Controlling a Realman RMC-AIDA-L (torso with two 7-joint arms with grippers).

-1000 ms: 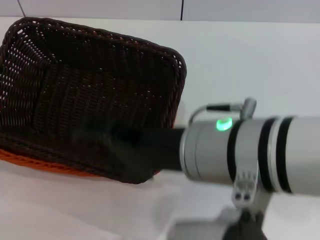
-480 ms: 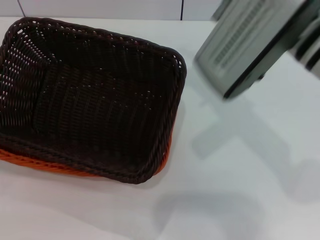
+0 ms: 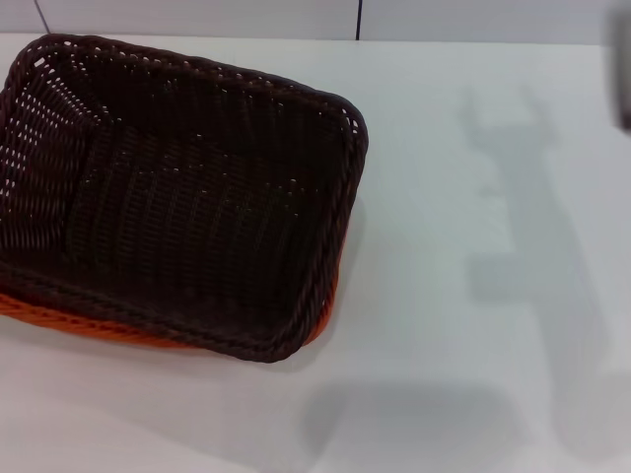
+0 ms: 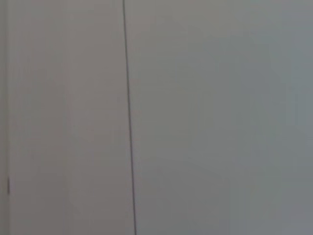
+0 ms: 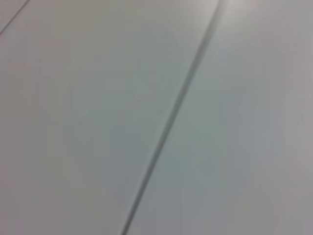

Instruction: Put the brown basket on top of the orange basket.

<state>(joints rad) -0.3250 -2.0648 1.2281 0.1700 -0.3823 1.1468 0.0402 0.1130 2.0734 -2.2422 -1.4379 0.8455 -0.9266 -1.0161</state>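
The brown basket (image 3: 177,197) sits nested on top of the orange basket (image 3: 323,313) at the left of the white table in the head view. Only a thin orange strip shows under the brown basket's near rim and at its near right corner. The brown basket is empty. Neither gripper shows in any view. A dark sliver of my right arm (image 3: 624,79) shows at the right edge of the head view, with its shadow on the table. Both wrist views show only a plain grey wall with a dark seam.
The white table (image 3: 473,296) stretches to the right of the baskets and in front of them. A grey wall with a dark seam (image 3: 359,20) stands behind the table.
My right arm lay across the front of the basket, then rose up and to the right, and has now left the head view almost fully. The baskets have not moved.
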